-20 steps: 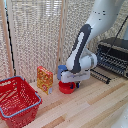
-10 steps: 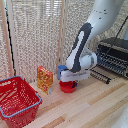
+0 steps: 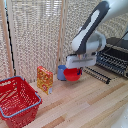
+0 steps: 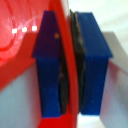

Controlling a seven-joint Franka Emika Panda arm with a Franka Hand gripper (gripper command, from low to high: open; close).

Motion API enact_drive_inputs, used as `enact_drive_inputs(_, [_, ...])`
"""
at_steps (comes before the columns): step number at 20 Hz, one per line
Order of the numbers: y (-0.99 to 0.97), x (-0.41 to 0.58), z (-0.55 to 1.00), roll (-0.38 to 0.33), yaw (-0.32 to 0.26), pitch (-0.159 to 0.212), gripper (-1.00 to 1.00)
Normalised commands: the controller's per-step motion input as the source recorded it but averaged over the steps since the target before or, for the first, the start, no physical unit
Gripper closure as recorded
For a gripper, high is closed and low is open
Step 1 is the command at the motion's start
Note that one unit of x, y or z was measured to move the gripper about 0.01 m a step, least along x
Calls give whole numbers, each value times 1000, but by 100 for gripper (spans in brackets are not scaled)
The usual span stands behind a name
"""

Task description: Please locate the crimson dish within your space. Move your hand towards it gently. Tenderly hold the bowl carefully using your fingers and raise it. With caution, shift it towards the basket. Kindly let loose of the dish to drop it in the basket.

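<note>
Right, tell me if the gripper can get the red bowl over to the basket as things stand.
Probably yes. The gripper is shut on the rim of the red bowl, which looks lifted off the table. The basket sits open-topped toward the exterior view's left; only the yellow box stands between, low enough to pass over.

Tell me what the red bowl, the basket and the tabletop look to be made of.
Red bowl: likely glossy plastic; the wrist view shows bright highlights on its inside surface, its thin rim clamped between the gripper fingers.
Basket: probably moulded plastic, red slatted sides, blue-grey rim.
Tabletop: looks like light wood planks, visible grain and seams, matte finish.
</note>
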Motion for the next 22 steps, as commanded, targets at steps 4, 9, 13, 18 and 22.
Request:
enact_drive_inputs(4, [231,-9,749,136,0,56,100])
enact_drive_inputs(9, [735,59,625,155,0,71,100])
enact_drive_inputs(13, [799,285,529,135,-1,77,100])
enact_drive_inputs(18, [886,326,297,30,-13,31,100])
enact_drive_inputs(22, [911,349,274,0,-12,36,100])
